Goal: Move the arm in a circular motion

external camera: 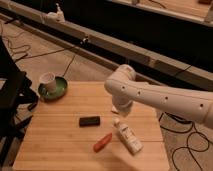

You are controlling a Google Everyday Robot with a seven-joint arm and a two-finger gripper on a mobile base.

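The arm (pixel 160 97) is large, glossy white and made of thick rounded tubes with small dark dots. It reaches in from the right edge over the back right part of the wooden table (pixel 55 145). Its bulbous joint (pixel 121 82) hangs above the table, and a short segment (pixel 123 106) drops from it toward the tabletop. The gripper shows at the lower end of that segment, shut above the table.
A green plate (pixel 59 90) with a white cup (pixel 47 80) stands at the table's back left. A black block (pixel 89 121), a red-orange item (pixel 102 142) and a white bottle (pixel 128 138) lie on the table. Cables run over the floor.
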